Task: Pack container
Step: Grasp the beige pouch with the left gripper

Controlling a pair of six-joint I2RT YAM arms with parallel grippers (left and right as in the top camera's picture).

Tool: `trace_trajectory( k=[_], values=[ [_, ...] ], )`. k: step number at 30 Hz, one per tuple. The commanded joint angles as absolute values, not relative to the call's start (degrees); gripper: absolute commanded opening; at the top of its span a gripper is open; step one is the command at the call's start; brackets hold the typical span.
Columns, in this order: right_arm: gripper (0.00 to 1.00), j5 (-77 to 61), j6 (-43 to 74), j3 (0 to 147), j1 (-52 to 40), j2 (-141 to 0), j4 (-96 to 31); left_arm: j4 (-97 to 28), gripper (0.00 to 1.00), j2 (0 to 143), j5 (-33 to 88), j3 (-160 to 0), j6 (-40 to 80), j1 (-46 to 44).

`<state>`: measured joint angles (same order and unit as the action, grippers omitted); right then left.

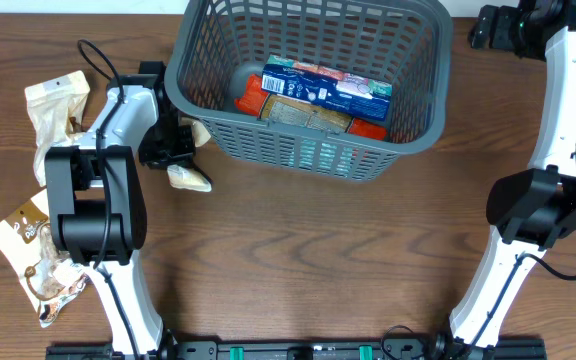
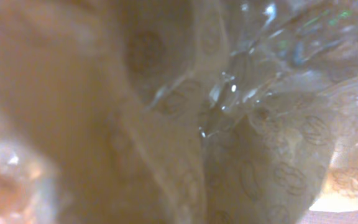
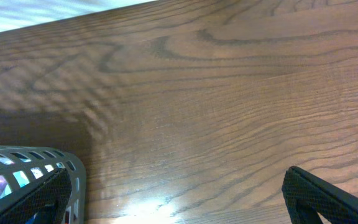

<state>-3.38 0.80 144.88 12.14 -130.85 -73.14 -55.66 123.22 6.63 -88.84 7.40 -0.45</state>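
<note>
The dark grey slotted container (image 1: pixel 413 140) stands at the back middle of the table. It holds a blue packet (image 1: pixel 328 85) lying on top of orange and tan packets (image 1: pixel 308 115). My left gripper (image 1: pixel 173 150) is just left of the container's front left corner, shut on a beige snack packet (image 1: pixel 190 178) that hangs below it. That packet (image 2: pixel 166 124) fills the left wrist view and hides the fingers. My right gripper (image 1: pixel 490 28) is open and empty at the back right, beside the container; in the right wrist view (image 3: pixel 176 199) its fingers are wide apart over bare wood.
A cream packet (image 1: pixel 56 100) lies at the far left. Brown-and-white coffee packets (image 1: pixel 23 235) lie at the front left beside the left arm's base. A corner of the container (image 3: pixel 36 163) shows at the lower left of the right wrist view.
</note>
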Motion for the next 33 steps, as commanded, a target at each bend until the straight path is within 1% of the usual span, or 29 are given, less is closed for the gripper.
trace_trajectory(
  k=[1,11,18,21,33],
  values=[
    [0.99,-3.4,-0.3,144.6,12.0,-130.7,-73.6,-57.2,0.10,122.1,6.2,-88.3,7.2,-0.1],
    [0.99,-3.4,-1.0,144.6,12.0,-130.7,-74.3,-57.2,0.10,104.2,5.9,-88.3,8.2,1.5],
    [0.99,-3.4,-1.0,144.6,12.0,-130.7,-74.4,-57.4,0.10,93.3,-0.6,-88.3,8.3,1.8],
    [0.99,-3.4,-1.0,144.6,12.0,-130.7,-74.6,-57.3,0.10,90.5,-0.8,-88.3,9.1,1.8],
    [0.99,-3.2,-2.3,144.6,12.0,-130.7,-76.1,-57.1,0.10,85.3,-1.1,-88.3,18.6,4.7]
  ],
)
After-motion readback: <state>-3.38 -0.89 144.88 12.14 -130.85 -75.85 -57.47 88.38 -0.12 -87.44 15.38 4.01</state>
